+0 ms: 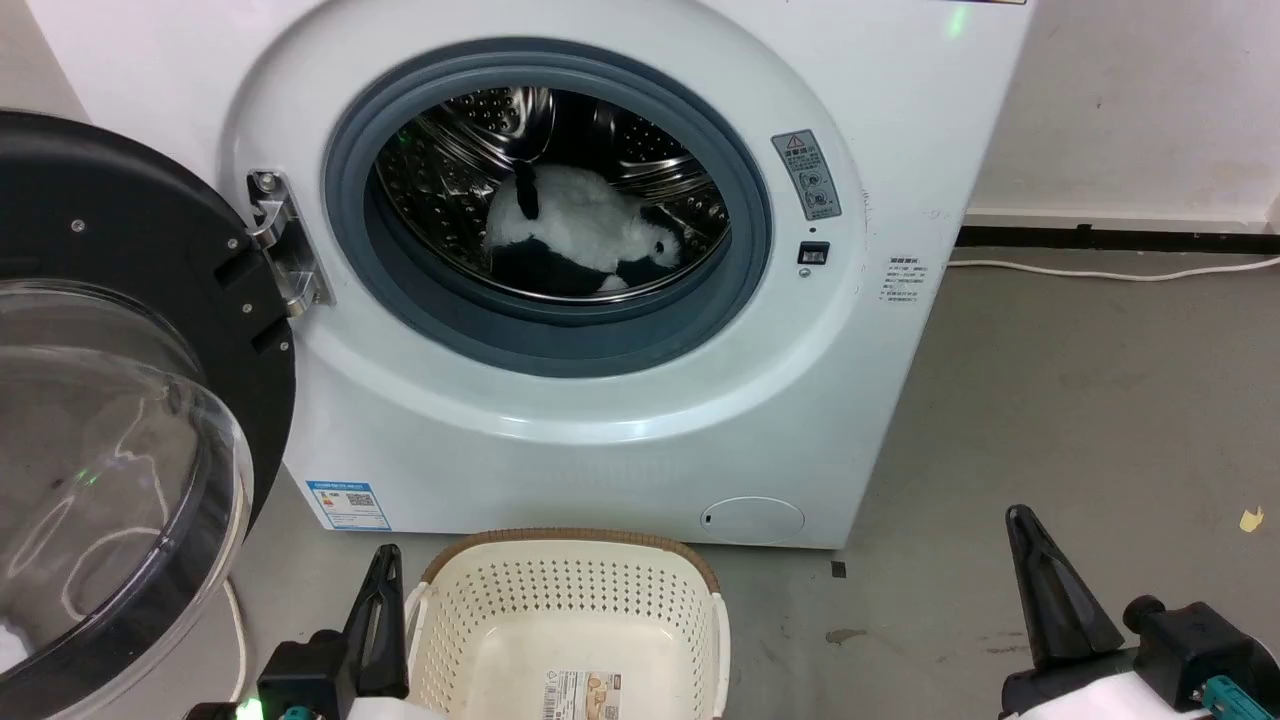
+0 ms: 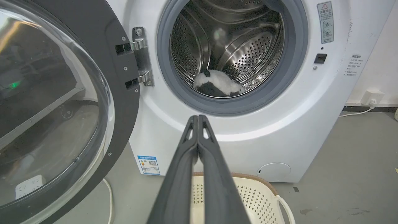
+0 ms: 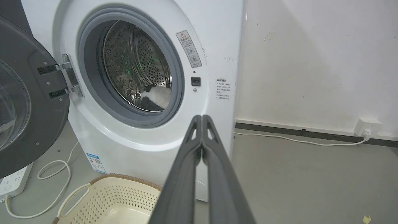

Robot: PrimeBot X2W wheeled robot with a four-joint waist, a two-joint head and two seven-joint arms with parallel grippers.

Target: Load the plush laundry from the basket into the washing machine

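On the grey floor, against a white wall, stands the washing machine; its round black-framed door is swung wide to the left on a steel hinge, the clear bubble bulging toward the head camera; inside the grey gasket the perforated steel drum lies open to view; just before the machine's foot sits the basket, cream and perforated, brown at the rim, a label sticker on its floor; the plush laundry lies at the bottom of the drum, white body uppermost and black limbs beneath, well apart from the basket; the left gripper rises just beside the basket's left side, jaws pressed together on nothing; the right gripper stands off to the right above the floor, jaws likewise pressed together and holding nothing; a white cable loops on the floor below the door.
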